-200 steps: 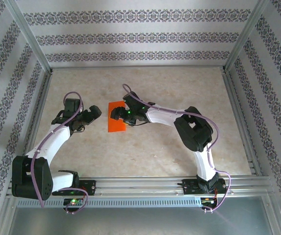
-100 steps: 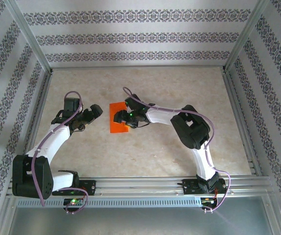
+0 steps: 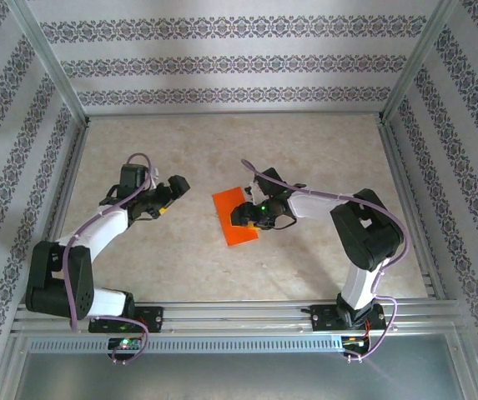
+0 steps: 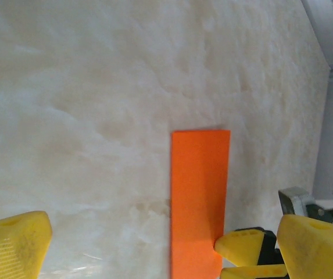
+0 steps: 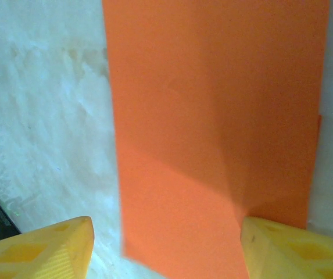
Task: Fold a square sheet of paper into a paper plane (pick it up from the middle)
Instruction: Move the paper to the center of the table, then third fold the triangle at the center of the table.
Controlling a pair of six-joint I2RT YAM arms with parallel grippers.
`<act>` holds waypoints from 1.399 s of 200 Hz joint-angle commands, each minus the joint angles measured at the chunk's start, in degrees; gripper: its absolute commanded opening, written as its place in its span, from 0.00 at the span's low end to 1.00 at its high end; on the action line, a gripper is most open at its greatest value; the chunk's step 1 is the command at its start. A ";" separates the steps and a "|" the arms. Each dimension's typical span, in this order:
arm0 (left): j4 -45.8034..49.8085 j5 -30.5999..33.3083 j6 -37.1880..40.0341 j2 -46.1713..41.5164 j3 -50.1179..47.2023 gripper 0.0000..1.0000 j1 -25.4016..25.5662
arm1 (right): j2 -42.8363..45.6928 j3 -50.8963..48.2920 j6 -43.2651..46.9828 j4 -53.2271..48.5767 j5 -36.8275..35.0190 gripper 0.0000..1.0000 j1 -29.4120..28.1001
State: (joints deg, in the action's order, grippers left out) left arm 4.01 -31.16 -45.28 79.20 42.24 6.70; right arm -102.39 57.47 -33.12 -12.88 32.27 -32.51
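**While only one fold shows, the plane is barely begun**

Spread wide, the right gripper's [image 5: 165, 235] jaws straddle one end of the square sheet of paper [image 3: 228, 218], pinching nothing. The left gripper [image 4: 160, 244] is just as open and empty, pointing at the sheet from a little way off. The paper lies flat mid-table [image 3: 305, 150] and reads as a narrow rectangle, probably halved once. Nose and wing folds seem undone. Nothing but the arms crowds it, though flat thin paper offers little edge to catch.

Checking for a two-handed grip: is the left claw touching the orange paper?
No, the left claw hangs well apart from the orange paper.
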 commanded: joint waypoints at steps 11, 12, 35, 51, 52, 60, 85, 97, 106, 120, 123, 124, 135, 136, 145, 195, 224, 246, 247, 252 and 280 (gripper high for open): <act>-8.23 -1.96 -6.91 1.40 -1.74 1.00 5.38 | 6.39 0.56 -6.86 3.86 -7.29 0.66 -0.75; -8.41 -1.88 -7.01 1.44 -1.82 1.00 5.54 | 6.49 0.51 -7.04 3.85 -7.43 0.66 -0.77; -10.18 -0.86 -10.36 1.37 -3.29 0.99 8.79 | 6.45 0.25 -8.01 3.90 -11.92 0.65 -1.40; -9.28 -0.14 -11.85 1.23 -3.77 0.96 10.30 | 4.71 0.92 -8.33 2.88 -12.46 0.63 -1.32; -9.19 -0.05 -11.98 1.23 -3.80 0.96 10.37 | 4.59 0.95 -8.35 2.83 -12.48 0.62 -1.28; -9.02 0.27 -12.73 1.29 -4.16 0.95 11.10 | 3.57 1.28 -8.66 2.53 -12.46 0.61 -1.13; -9.06 0.63 -14.76 1.83 -5.23 0.92 13.11 | 0.58 2.23 -9.32 3.42 -11.29 0.59 -1.02; -9.53 0.65 -15.95 2.53 -5.50 0.89 13.99 | -0.70 2.74 -9.49 3.84 -10.62 0.57 -1.06; -9.72 0.49 -16.77 3.08 -5.50 0.87 14.61 | -1.57 3.12 -9.63 4.06 -9.99 0.56 -0.96; -9.43 0.31 -18.13 4.08 -5.40 0.82 15.45 | -2.61 2.93 -10.49 4.30 -9.58 0.54 -0.97; -9.07 0.31 -18.54 4.28 -5.31 0.81 15.54 | -2.78 2.68 -10.71 4.35 -9.64 0.54 -0.97; -8.96 0.26 -18.62 4.33 -5.27 0.81 15.67 | -2.84 2.62 -10.86 4.36 -9.66 0.54 -0.97; -7.98 0.31 -19.84 4.89 -5.11 0.78 16.42 | -3.29 1.55 -11.98 4.73 -10.30 0.54 -0.88; -7.93 0.26 -19.93 4.94 -5.09 0.77 16.42 | -3.32 1.44 -12.10 4.72 -10.39 0.54 -0.84; -7.77 0.54 -20.96 5.25 -5.34 0.75 17.17 | -3.56 0.47 -13.25 4.82 -11.11 0.54 -0.63; -9.22 0.64 -24.20 7.15 -5.68 0.57 20.97 | -4.62 -4.04 -19.85 6.75 -11.86 0.54 -0.09; -11.46 0.48 -25.59 9.58 -5.59 0.49 22.46 | -5.10 -5.17 -21.72 7.18 -11.45 0.54 0.08; -13.01 0.25 -25.92 11.76 -5.34 0.44 23.34 | -5.36 -5.18 -21.72 7.23 -11.27 0.54 0.22; -13.08 0.24 -25.92 11.85 -5.29 0.44 23.35 | -5.36 -5.18 -21.77 7.20 -11.27 0.54 0.19; -13.42 0.10 -25.86 12.39 -5.17 0.43 23.49 | -5.36 -5.18 -21.64 7.17 -11.18 0.54 0.17; -14.82 -0.40 -25.74 13.79 -4.71 0.37 23.82 | -5.45 -5.01 -21.09 7.22 -10.67 0.54 0.34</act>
State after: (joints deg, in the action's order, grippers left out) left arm -7.29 -31.29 -69.58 92.07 37.12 29.65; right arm -105.12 54.83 -53.91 -1.48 22.63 -32.71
